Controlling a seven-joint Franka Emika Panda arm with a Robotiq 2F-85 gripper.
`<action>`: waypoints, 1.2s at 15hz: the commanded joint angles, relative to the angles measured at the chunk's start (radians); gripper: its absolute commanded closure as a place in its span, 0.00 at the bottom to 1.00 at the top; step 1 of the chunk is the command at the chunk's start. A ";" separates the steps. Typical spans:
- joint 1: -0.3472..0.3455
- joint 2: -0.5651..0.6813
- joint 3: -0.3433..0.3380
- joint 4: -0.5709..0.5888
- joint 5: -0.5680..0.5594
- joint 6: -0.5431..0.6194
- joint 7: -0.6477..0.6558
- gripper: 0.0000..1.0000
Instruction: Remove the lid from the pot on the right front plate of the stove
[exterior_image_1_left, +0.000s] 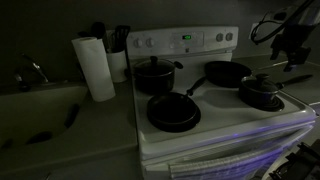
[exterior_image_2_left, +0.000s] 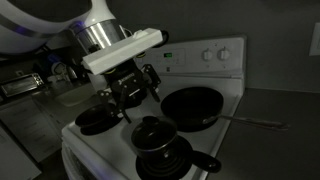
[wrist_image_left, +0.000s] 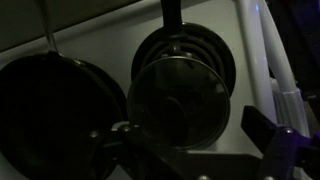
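Note:
The white stove (exterior_image_1_left: 232, 126) shows in both exterior views (exterior_image_2_left: 212, 62). The small dark pot (exterior_image_1_left: 262, 93) sits on its right front plate, also seen in an exterior view (exterior_image_2_left: 97, 121). In the wrist view the plate under the pot (wrist_image_left: 185, 45) shows rings, with the pot's thin handle pointing up. The round lid (wrist_image_left: 180, 100), with a pale rim and dark middle, hides the plate's near edge in this view. The lid rests on the pot. My gripper (wrist_image_left: 185, 140) hangs above (exterior_image_1_left: 288, 60) (exterior_image_2_left: 130, 97), fingers spread to either side of the lid, not touching it.
A big black frying pan (exterior_image_1_left: 173, 112) sits front left. A taller two-handled pot (exterior_image_1_left: 155, 75) (exterior_image_2_left: 155, 137) and a wide skillet (exterior_image_1_left: 226, 72) (exterior_image_2_left: 190, 106) fill the back plates. A paper towel roll (exterior_image_1_left: 95, 68) stands on the counter.

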 joint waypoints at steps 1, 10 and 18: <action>-0.051 0.029 -0.028 -0.028 0.000 0.071 -0.122 0.00; -0.082 0.162 -0.026 -0.044 0.018 0.286 -0.166 0.00; -0.060 0.256 -0.020 -0.053 0.146 0.388 -0.219 0.00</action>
